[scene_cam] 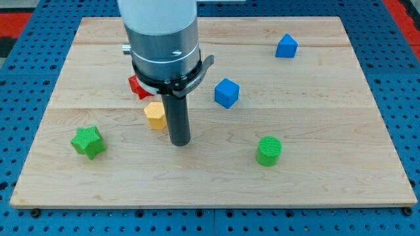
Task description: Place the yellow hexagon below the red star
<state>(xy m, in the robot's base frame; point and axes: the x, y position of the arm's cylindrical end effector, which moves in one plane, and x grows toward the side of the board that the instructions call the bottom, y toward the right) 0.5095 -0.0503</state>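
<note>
The yellow hexagon [155,115] sits left of centre on the wooden board [315,157], just below the red star [136,86], which the arm partly hides. My tip [180,141] rests on the board just to the right of the yellow hexagon and slightly lower, close to it. The arm's body covers the red cylinder and the second yellow block above the star.
A green star [87,141] lies at the lower left. A blue cube [226,92] sits right of centre. A blue block [286,46] is at the upper right. A green cylinder [268,151] stands at the lower right.
</note>
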